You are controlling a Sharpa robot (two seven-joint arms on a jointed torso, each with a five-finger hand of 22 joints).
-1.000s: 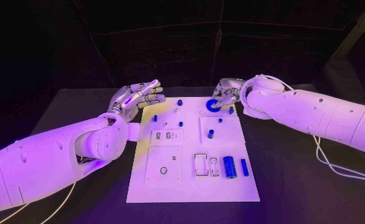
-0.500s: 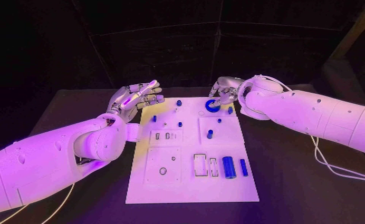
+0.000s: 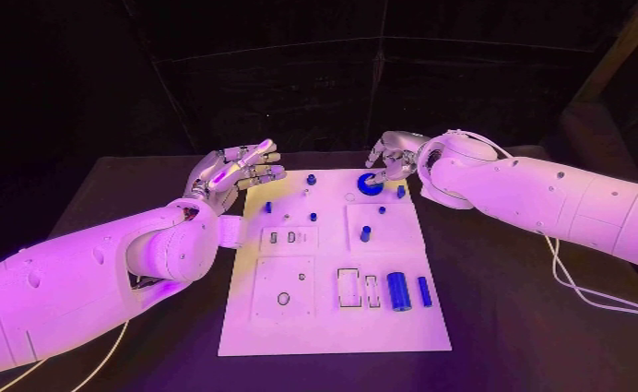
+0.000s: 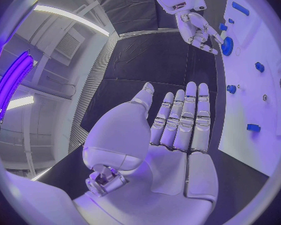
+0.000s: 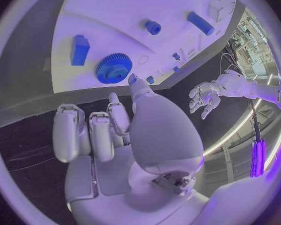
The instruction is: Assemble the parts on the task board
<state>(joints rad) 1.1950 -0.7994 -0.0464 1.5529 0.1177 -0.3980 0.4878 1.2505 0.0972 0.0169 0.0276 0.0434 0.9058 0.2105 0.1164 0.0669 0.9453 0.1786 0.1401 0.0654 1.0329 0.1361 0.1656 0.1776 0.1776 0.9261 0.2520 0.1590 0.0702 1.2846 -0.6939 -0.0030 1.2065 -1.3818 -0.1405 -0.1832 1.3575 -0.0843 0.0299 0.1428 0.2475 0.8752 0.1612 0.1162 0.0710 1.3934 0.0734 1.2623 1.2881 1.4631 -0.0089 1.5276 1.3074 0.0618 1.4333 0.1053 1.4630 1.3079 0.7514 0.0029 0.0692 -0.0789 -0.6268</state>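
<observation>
just beyond right hand [image 5: 125, 135]: blue gear [image 5: 113, 68].

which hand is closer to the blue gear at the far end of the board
Right. The right hand is at the blue gear, fingertips beside it. The left hand hovers open off the task board's other side, well apart.

A black table [image 3: 518, 318] carries the white task board [image 3: 319, 327], which lies flat at its middle. The board's far end sits between the fingers [image 3: 259, 160] of the left hand and those of the right hand [image 3: 388, 163].
</observation>
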